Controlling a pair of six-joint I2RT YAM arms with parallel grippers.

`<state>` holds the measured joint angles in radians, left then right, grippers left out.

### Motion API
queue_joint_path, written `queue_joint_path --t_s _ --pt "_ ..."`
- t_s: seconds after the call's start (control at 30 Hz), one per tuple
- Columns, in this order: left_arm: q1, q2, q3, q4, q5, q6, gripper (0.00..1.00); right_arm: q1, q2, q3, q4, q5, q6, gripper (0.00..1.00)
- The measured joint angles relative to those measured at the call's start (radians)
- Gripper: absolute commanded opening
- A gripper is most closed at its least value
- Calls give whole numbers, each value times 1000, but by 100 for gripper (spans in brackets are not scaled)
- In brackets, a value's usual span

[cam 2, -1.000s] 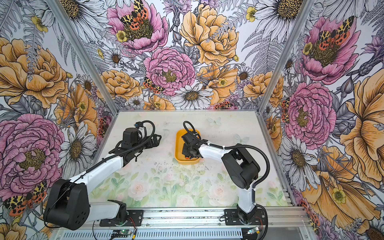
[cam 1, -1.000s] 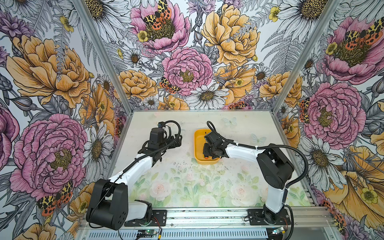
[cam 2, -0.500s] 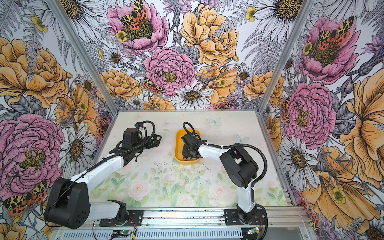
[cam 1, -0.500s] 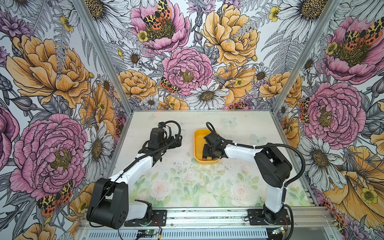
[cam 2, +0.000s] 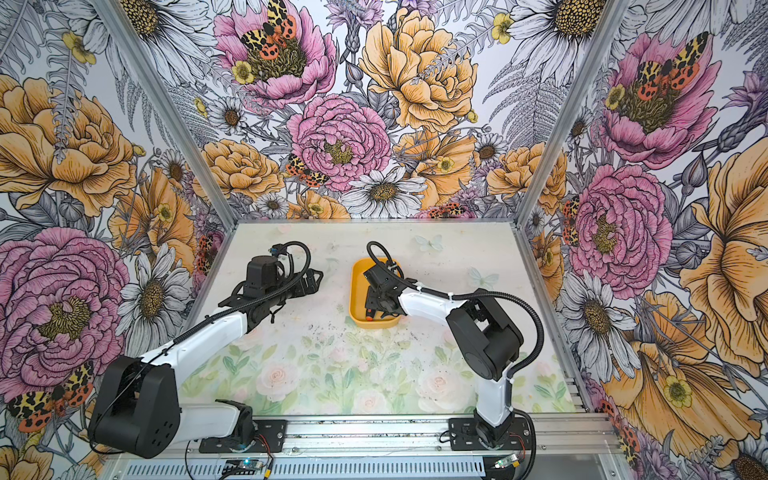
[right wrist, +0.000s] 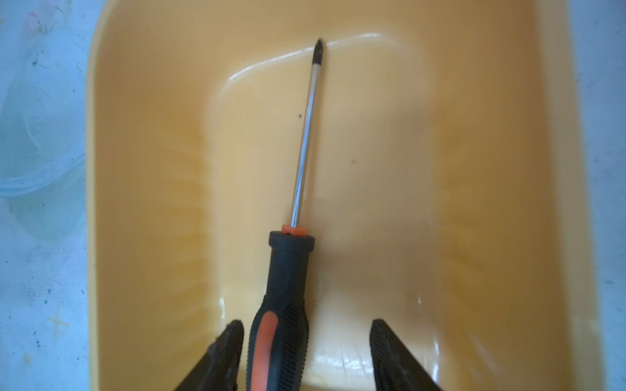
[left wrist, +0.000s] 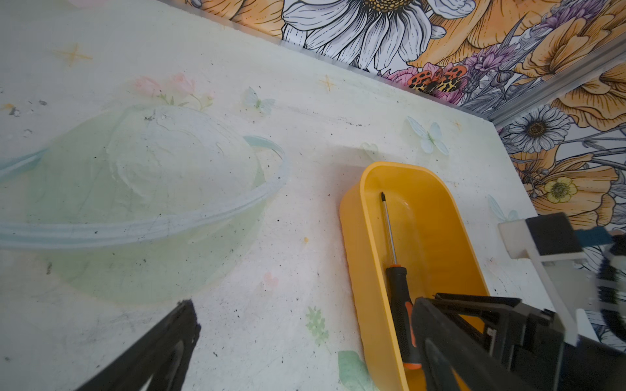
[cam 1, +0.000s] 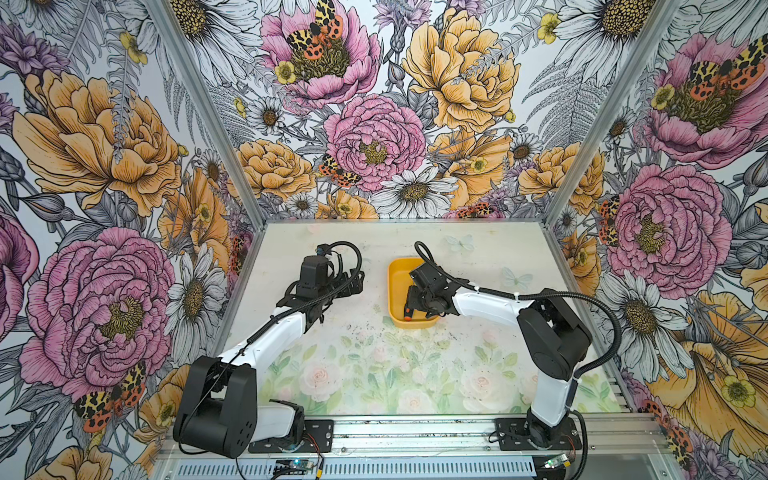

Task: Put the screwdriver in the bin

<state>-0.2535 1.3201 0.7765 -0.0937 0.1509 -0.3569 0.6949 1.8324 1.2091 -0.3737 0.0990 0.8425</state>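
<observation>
**Right wrist view.** The screwdriver (right wrist: 288, 264) is lying flat on the glossy floor of the bin (right wrist: 142, 169), a shallow yellow-orange plastic tray with rounded corners and smooth, plain walls. The slim polished metal shaft is pointing at one short end wall. Its dark cross tip is reaching the curve where floor meets wall. The black handle, stippled rubber with an orange inlay and an orange collar, is lying toward the opposite end.

The right gripper (right wrist: 306, 325) is hovering over the handle with its two black wedge-shaped fingers spread. The handle is sitting just beside one finger and apart from the other, clamped by neither.

**Left wrist view.** The left gripper (left wrist: 305, 304) is hanging beside the bin over the pale, dark-speckled tabletop (left wrist: 288, 101). Its fingers are standing wide apart and gripping nothing.

**Both top views.** The screwdriver's orange end (cam 1: 408, 318) (cam 2: 369, 318) is showing inside the bin's near wall.
</observation>
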Motion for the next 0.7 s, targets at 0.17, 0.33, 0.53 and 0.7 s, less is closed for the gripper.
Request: queue_joint_path --t_s 0.17,0.33,0.53,0.7 --pt "0 0 0 -1 0 0 99 0 -80 3 -34 30 -49 65" --pt "0 0 0 -8 0 10 99 0 -166 3 -56 92 -200 68" --pt "0 0 0 -8 -5 26 99 -16 -314 -34 -39 213 -447 69" --pt "0 -33 -10 -6 -39 51 99 -121 -440 -166 53 228 -609 69"
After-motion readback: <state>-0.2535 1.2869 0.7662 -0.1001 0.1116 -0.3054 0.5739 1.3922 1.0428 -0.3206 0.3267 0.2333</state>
